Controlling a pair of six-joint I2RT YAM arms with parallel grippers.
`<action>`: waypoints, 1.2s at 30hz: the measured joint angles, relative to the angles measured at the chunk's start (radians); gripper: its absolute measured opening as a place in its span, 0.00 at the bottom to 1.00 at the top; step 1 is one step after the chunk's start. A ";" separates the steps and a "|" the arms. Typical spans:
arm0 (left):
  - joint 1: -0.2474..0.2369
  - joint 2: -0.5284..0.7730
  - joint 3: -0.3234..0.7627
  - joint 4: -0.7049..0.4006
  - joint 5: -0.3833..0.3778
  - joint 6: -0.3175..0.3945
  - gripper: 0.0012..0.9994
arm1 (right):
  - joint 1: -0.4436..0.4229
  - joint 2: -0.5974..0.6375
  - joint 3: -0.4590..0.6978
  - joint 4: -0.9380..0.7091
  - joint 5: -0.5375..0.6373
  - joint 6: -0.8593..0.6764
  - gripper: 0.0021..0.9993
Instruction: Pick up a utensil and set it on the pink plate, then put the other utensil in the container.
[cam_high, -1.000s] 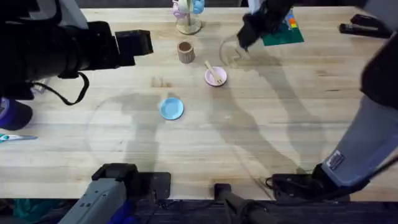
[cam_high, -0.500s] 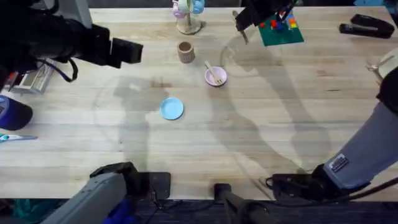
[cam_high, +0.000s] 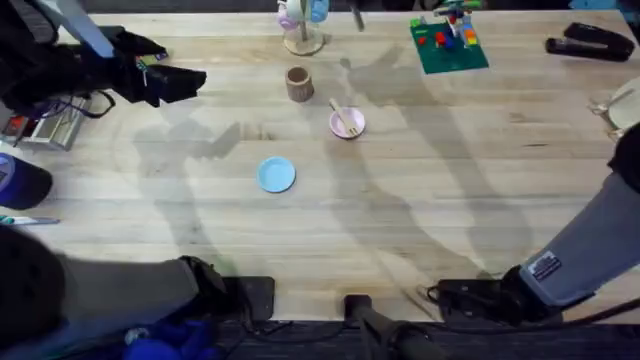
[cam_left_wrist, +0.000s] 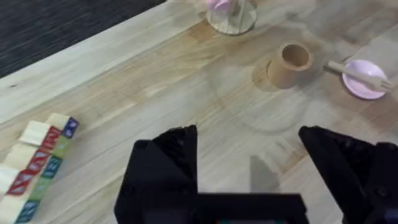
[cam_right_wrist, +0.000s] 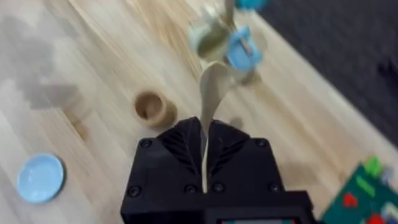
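Clamped tight, our right gripper has the spoon pinched by the handle, bowl end pointing away from the fingers. Our left gripper hangs wide open with nothing between the fingers, moving over bare table at the far left.

Fork is on the pink plate, handle sticking out over the far-left rim, so we judge that half done. The cup stands upright just far-left of the plate, mouth open and, from the left wrist, apparently empty.

Now for the drop. We want the spoon brought over the cup mouth, tipped toward vertical, lowered into the opening, then released. The cup is light and narrow, so a sideways knock on the rim could tip it. The cup stand sits close behind, worth keeping clear of.

Overhead, the right arm's far end is cut off at the far edge, but the spoon rides well above the table.
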 joint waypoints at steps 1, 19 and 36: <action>0.011 0.037 0.000 0.016 0.039 0.005 0.99 | 0.003 0.000 0.000 0.027 -0.017 0.000 0.03; 0.021 0.268 0.000 0.067 0.226 0.122 0.99 | 0.013 0.000 -0.225 0.712 -0.265 0.037 0.03; 0.002 0.320 0.000 0.305 0.258 0.158 0.99 | 0.078 0.008 -0.373 1.009 -0.309 0.121 0.03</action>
